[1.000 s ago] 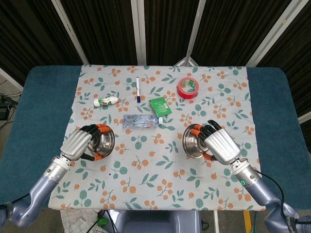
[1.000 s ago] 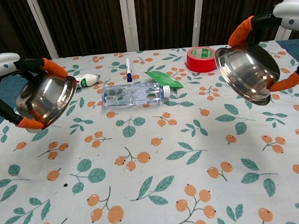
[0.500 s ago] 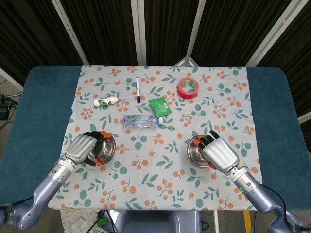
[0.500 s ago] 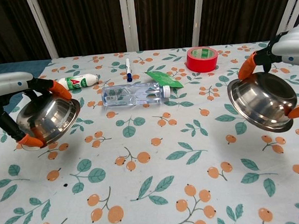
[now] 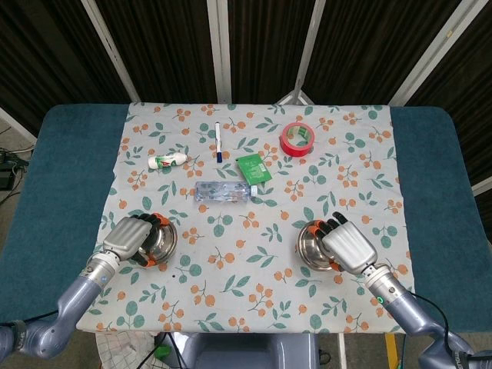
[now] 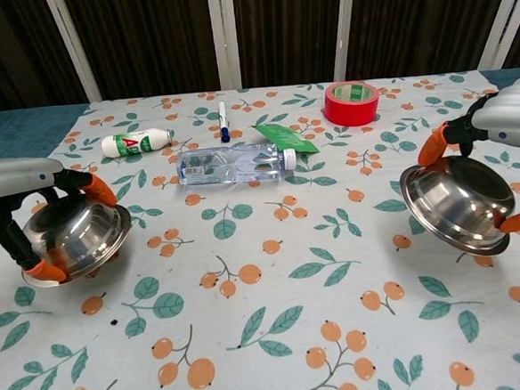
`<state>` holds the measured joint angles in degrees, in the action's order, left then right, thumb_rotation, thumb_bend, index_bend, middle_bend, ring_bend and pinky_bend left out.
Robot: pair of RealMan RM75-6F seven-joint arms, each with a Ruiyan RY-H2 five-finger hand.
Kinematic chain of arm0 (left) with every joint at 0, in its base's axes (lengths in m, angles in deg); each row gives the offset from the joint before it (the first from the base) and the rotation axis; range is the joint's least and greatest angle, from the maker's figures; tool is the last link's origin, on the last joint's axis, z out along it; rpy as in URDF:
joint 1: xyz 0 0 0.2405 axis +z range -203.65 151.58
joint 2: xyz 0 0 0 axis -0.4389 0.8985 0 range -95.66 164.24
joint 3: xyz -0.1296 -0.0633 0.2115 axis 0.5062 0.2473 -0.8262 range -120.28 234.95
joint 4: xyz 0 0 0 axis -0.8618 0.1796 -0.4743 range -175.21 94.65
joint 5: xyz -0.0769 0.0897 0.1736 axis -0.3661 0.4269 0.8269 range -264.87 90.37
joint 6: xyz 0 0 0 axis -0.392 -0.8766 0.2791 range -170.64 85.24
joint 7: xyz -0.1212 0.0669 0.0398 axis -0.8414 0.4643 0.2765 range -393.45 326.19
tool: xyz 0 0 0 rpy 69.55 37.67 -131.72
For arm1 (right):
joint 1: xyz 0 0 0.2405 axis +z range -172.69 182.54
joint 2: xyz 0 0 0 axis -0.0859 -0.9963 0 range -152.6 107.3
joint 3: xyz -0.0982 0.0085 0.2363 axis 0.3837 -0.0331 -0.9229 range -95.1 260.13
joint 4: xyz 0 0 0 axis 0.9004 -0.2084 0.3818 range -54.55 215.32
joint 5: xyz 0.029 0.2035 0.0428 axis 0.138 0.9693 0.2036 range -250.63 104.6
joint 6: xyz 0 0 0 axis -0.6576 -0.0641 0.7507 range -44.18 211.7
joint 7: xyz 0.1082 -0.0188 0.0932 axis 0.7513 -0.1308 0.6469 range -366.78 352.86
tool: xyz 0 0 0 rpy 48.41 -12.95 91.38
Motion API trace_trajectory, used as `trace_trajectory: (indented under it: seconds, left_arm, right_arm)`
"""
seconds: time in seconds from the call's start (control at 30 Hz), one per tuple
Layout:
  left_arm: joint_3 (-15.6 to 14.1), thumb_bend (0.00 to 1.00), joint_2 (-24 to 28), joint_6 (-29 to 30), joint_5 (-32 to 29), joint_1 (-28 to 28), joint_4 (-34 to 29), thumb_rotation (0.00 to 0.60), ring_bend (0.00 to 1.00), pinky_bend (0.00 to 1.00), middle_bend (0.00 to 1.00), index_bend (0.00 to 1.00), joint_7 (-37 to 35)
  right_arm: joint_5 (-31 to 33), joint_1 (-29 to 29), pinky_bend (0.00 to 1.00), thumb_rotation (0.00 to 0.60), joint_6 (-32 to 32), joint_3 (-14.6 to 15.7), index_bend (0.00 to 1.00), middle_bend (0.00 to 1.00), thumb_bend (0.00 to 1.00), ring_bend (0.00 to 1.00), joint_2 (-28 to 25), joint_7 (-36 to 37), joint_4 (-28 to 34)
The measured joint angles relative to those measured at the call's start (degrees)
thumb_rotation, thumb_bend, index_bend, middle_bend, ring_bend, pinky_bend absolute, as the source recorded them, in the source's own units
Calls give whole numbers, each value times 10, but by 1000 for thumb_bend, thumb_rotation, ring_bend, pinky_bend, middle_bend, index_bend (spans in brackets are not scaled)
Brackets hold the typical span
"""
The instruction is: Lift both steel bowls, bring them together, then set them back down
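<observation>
My left hand (image 5: 131, 235) (image 6: 14, 181) grips a steel bowl (image 5: 160, 242) (image 6: 74, 235) at the left of the cloth, the bowl tilted and low over the table. My right hand (image 5: 347, 244) (image 6: 513, 117) grips the other steel bowl (image 5: 314, 244) (image 6: 455, 203) at the right, also tilted, its rim close to the cloth. In the chest view, orange fingertips clasp each bowl's rim. The two bowls are far apart.
A clear plastic bottle (image 5: 224, 191) (image 6: 234, 162) lies in the middle. Behind it are a green packet (image 5: 253, 167), a marker pen (image 5: 218, 141), a small white bottle (image 5: 167, 161) and a red tape roll (image 5: 297, 139) (image 6: 350, 102). The floral cloth (image 5: 254, 284) covers the blue table.
Both hands have come down and back toward me with their bowls, from raised to just over the cloth. The bowls have tilted flatter.
</observation>
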<state>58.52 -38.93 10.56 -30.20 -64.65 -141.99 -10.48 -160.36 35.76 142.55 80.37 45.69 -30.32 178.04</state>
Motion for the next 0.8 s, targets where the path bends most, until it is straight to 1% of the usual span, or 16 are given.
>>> trace_trajectory:
  seconds: [0.27,0.47,0.6,0.67,0.73,0.8]
  left_arm:
    - [-5,67,-6,-1,-34,-11,-6,600,308,402,252,265,39]
    - [-6,64,-9,-3,-59,-19,-12,600,294,401,238,254,54]
    - [-6,54,-11,-3,-68,-23,-13,600,270,399,224,233,59]
    - [-6,47,-12,-2,-71,-24,-12,600,251,395,202,217,60]
    - [-7,43,-13,-2,-73,-25,-12,600,230,390,175,205,62]
    - [-8,37,-14,-1,-74,-26,-11,600,215,385,155,195,64]
  right_arm:
    - [-5,-1,228,600,6,5,613,381,291,534,16,-31,-29]
    - [4,-1,228,600,1,7,613,381,290,534,23,-51,-35]
    - [10,-1,228,600,-6,10,613,381,290,534,26,-49,-35]
    - [11,-1,228,600,-8,11,612,381,290,534,30,-53,-38]
    - [15,-1,228,600,-9,12,578,381,289,511,36,-57,-40]
    - [21,-2,228,600,-10,12,517,373,289,461,41,-60,-41]
